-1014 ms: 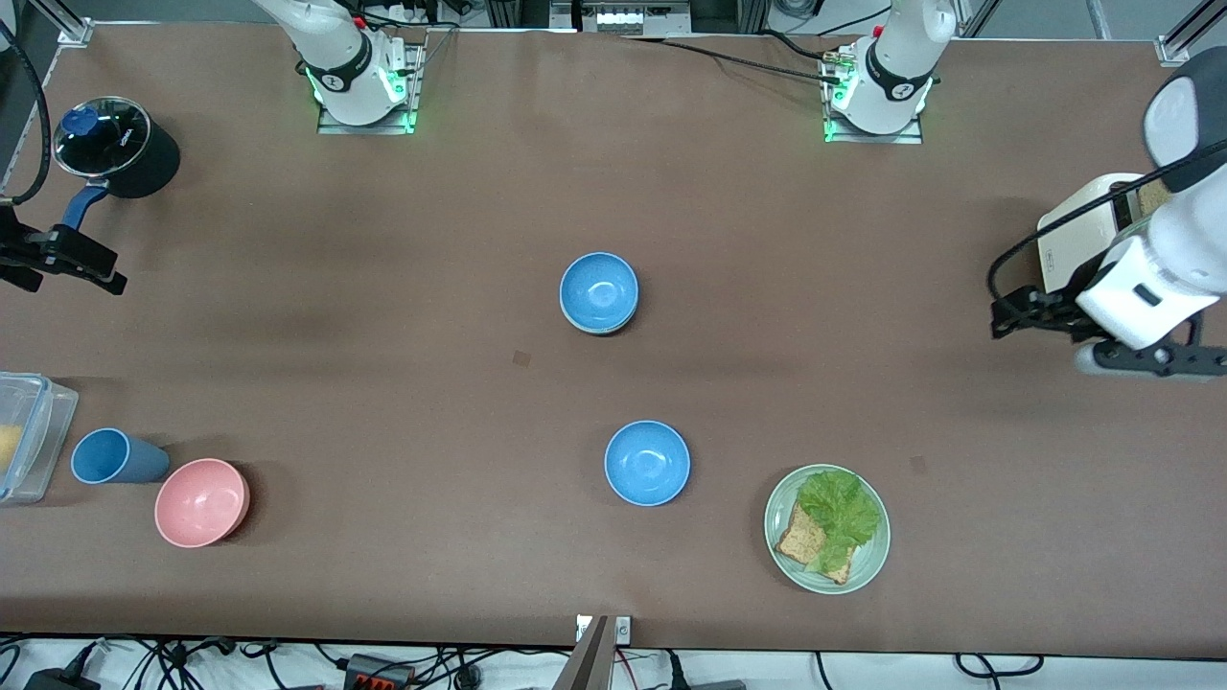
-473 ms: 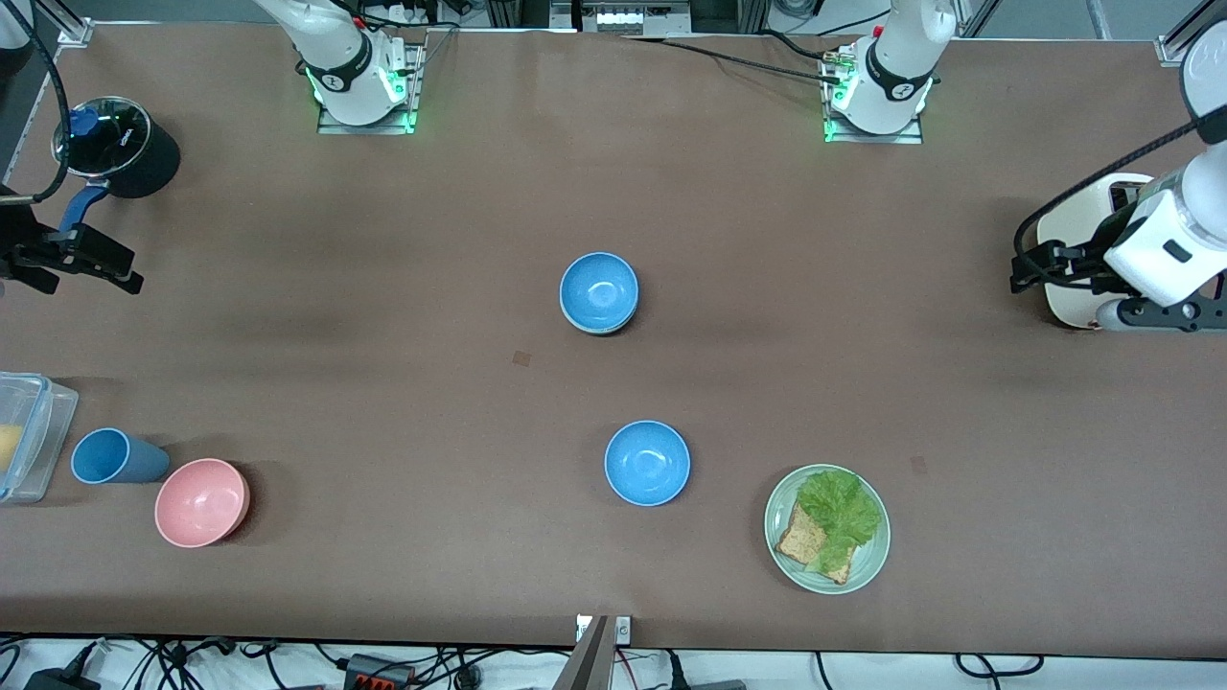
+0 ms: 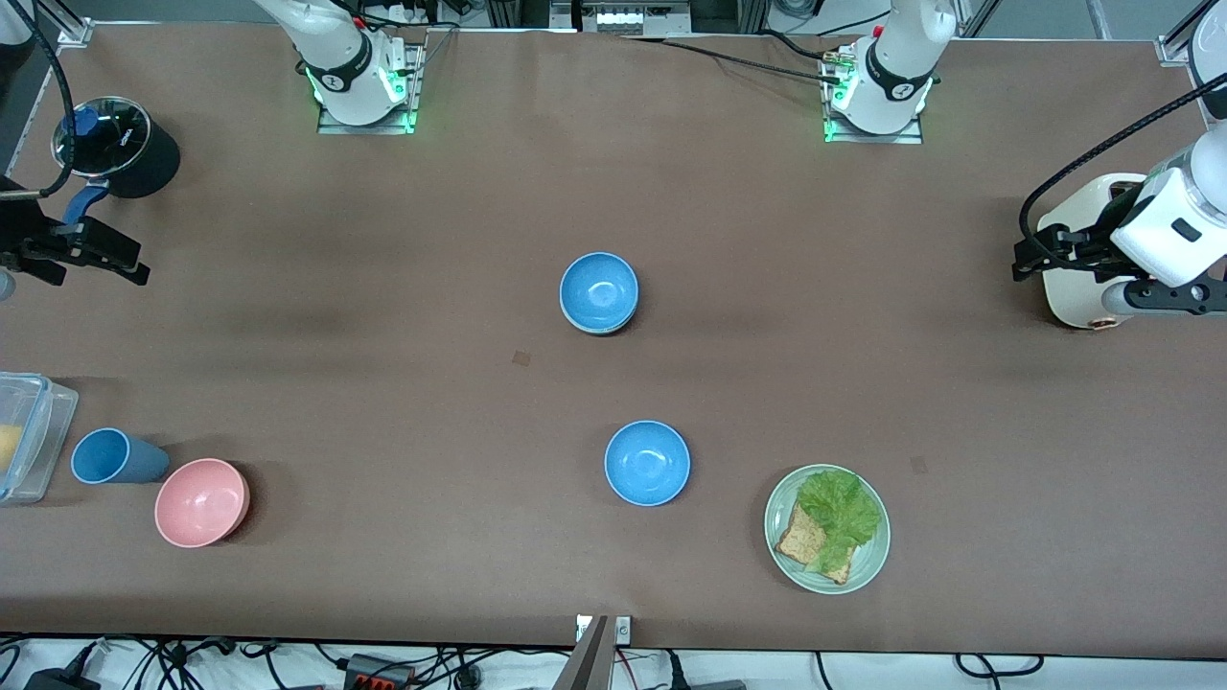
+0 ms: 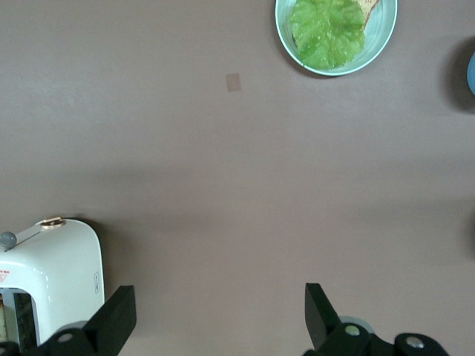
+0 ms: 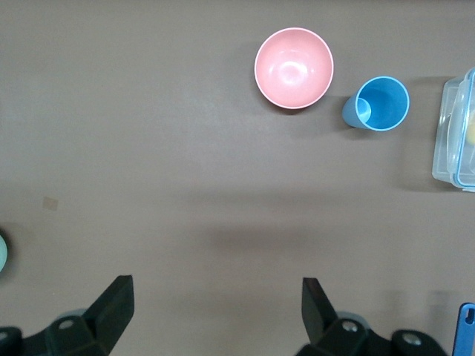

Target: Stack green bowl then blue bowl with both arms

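A blue bowl [image 3: 599, 290] sits at the table's middle, nested on something of which only a thin pale edge shows; the green bowl is not plainly in view. A second blue bowl [image 3: 647, 463] stands alone, nearer the front camera; its edge shows in the left wrist view [image 4: 472, 74]. My left gripper [image 3: 1033, 256] [image 4: 220, 319] is open and empty, over the table beside the toaster. My right gripper [image 3: 120, 261] [image 5: 217, 304] is open and empty, over the right arm's end of the table near the black pot.
A green plate [image 3: 868, 565] [image 4: 286, 37] with bread and lettuce stands near the front edge. A toaster [image 3: 1078, 278] [image 4: 52, 271] stands at the left arm's end. A pink bowl [image 3: 201, 502] [image 5: 294, 67], blue cup [image 3: 110, 456] [image 5: 380, 104], clear container [image 3: 24, 436] [image 5: 454, 130] and black pot [image 3: 115, 144] are at the right arm's end.
My left gripper has drawn back over the toaster toward the table's end. My right gripper has shifted slightly toward the table's middle. The bowls have not moved.
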{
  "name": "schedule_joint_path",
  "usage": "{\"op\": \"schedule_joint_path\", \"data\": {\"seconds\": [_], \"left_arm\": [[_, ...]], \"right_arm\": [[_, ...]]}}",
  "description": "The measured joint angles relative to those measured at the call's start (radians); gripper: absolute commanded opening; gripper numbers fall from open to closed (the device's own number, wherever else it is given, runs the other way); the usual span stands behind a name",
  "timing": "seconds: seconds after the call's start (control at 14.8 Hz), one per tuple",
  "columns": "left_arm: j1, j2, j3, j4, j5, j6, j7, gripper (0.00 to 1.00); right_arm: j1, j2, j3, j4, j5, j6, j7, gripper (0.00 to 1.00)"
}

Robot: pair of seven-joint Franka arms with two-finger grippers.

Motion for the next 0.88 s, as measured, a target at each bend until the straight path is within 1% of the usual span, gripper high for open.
{"op": "schedule_joint_path", "data": {"seconds": [0.2, 0.41, 0.54, 0.68, 0.88], "left_arm": [[-0.003, 0.002, 0.001, 0.015, -0.039, -0.004, -0.003, 1.0], [-0.004, 0.007, 0.002, 0.036, -0.04, -0.033, -0.063, 1.0], [-0.007, 0.008, 0.002, 0.037, -0.04, -0.033, -0.09, 1.0], [-0.009, 0.007, 0.001, 0.041, -0.04, -0.024, -0.1, 1.0], [-0.006, 0.0, 0.003, 0.042, -0.04, -0.022, -0.102, 1.0]], "right_arm": [[0.0, -0.007, 0.0, -0.016, 0.0, 0.002, 0.0, 1.0], [0.0, -0.069, 0.0, -0.105, 0.0, 0.043, 0.0, 1.0], [0.0, -0.112, 0.0, -0.154, -0.001, 0.046, 0.0, 1.0], [0.0, -0.132, 0.002, -0.172, -0.001, 0.045, 0.0, 1.0], [0.0, -0.135, 0.006, -0.175, -0.001, 0.043, 0.0, 1.0]]}}
